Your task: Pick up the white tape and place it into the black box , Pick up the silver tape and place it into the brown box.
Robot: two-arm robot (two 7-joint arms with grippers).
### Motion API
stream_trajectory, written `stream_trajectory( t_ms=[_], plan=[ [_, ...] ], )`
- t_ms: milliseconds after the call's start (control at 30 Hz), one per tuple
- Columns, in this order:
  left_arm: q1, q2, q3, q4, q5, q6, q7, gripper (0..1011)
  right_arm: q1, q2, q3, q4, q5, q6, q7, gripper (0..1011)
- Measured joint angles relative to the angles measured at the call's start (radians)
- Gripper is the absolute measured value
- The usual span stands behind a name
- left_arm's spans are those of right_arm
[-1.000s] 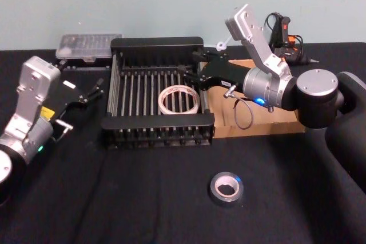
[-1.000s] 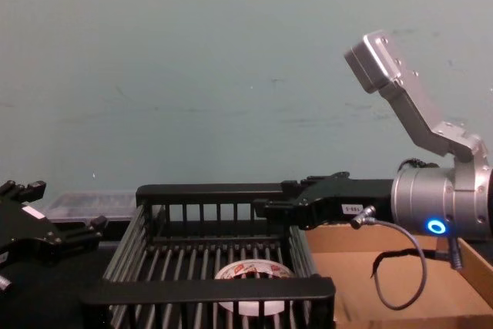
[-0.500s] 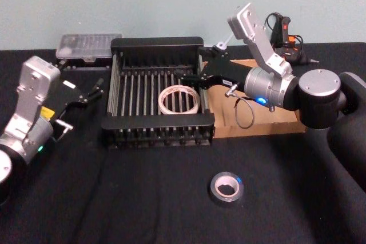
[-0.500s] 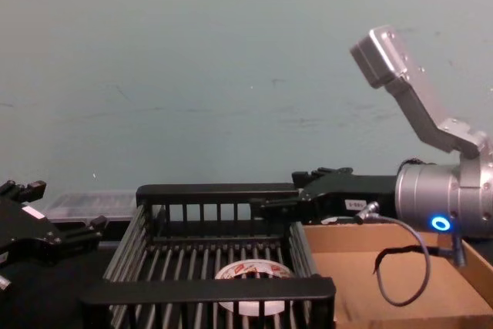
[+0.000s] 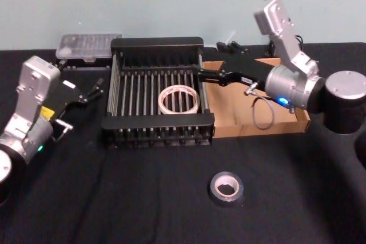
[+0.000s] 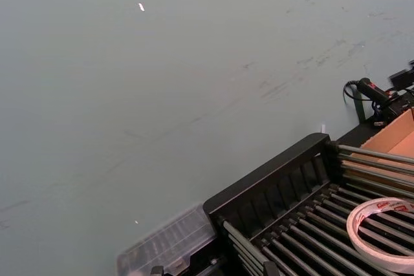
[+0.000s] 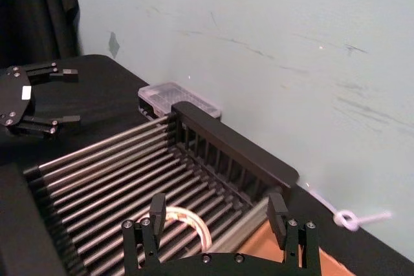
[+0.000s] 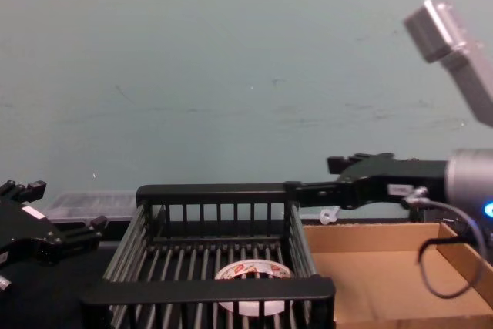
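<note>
Lying flat inside the black box [image 5: 156,126], the white tape [image 5: 179,100].

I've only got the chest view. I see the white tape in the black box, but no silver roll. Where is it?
Observer: The silver tape lies flat on the black table, on the robot's side of the black box and the brown box, apart from both.
Operator: Is the right hand holding anything?
Observer: No. The right hand is open, with nothing between its fingers, above the black box's right rim.
Operator: And the left?
Observer: The left hand is open, parked to the left of the black box.
</note>
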Motion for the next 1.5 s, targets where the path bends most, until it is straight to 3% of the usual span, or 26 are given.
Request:
stream_trajectory(
  t_ms=[467,733,1100,1500],
  plan=[
    [0.0,0.0,0.0,0.0,0.0,0.0,0.0,1001,-0.196,0.181,0.063,-0.305,0.087,0.152,-0.028,1002],
    [0.0,0.0,0.0,0.0,0.0,0.0,0.0,1001,-0.308,0.258,0.089,-0.427,0.161,0.233,-0.036,1002],
    [0.0,0.0,0.0,0.0,0.0,0.0,0.0,1001,-0.367,0.302,0.078,-0.471,0.209,0.265,-0.039,1002],
    [0.0,0.0,0.0,0.0,0.0,0.0,0.0,1001,-0.343,0.347,-0.013,-0.449,0.197,0.285,-0.001,1002]
  ],
)
